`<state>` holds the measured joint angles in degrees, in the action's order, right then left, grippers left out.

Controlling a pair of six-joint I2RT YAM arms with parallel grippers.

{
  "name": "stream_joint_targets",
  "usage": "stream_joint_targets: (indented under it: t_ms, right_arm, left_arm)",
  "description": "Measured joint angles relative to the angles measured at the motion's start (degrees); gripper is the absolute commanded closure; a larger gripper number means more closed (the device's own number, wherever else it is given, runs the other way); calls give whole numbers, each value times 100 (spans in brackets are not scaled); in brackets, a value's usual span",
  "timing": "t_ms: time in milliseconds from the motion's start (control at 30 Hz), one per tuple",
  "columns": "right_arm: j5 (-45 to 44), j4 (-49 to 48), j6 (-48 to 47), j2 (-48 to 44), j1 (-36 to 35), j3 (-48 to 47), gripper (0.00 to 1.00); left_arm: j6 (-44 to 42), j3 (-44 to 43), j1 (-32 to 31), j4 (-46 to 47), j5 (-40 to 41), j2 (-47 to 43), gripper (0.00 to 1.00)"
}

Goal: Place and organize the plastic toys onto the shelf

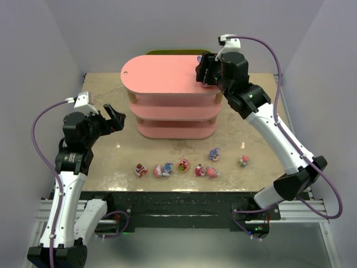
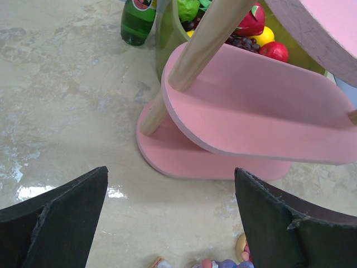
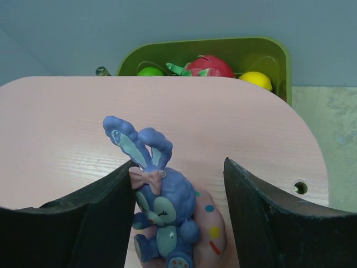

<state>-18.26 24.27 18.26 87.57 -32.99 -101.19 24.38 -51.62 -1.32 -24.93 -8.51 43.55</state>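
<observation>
Bunny (image 3: 162, 215): glossy, long-eared, on smooth shelf (image 3: 67, 134)

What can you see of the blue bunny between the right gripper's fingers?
The bunny is a glossy purple-blue plastic figurine with two long upright ears with paler insides, a pink bow at their base, closed eyes, and a pale belly and feet. It sits upright against a pink rounded piece with coloured dots, on the shelf's top board near its rounded end. It is between the spread fingers of the right gripper: one finger looks to touch its bow side, the other stands clear.
</observation>
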Motion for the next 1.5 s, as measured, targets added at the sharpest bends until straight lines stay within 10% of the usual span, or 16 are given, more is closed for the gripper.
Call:
stream_joint_targets:
  t_ms: [967, 1500]
  right_arm:
    - [94, 122, -208, -1276, 0, 546, 24]
    - [-376, 920, 380, -3770, 0, 3845, 21]
  left_arm:
    - [-17, 0, 0, -94, -4, -46, 0]
    - [-251, 2, 0, -131, -841, -382, 1]
